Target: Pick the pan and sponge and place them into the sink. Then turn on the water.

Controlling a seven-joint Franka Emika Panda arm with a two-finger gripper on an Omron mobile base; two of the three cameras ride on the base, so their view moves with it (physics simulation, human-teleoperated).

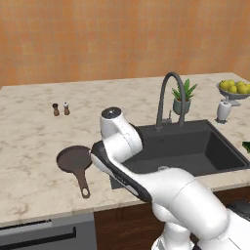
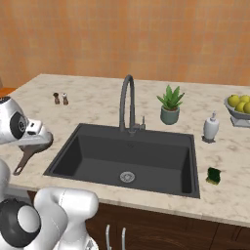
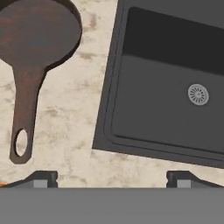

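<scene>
Unlabelled pan (image 3: 37, 33) beside sink (image 3: 109, 105)

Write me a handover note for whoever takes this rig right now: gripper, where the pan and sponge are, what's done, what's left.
Gripper: open, holding nothing, above the counter between pan and sink.
Pan: on the counter left of the sink, handle pointing toward the counter's front edge.
Sponge: on the counter right of the sink.
Faucet: no water running.
Done: nothing in the sink yet.
Left: pan into sink, sponge into sink, then turn on the water.
</scene>
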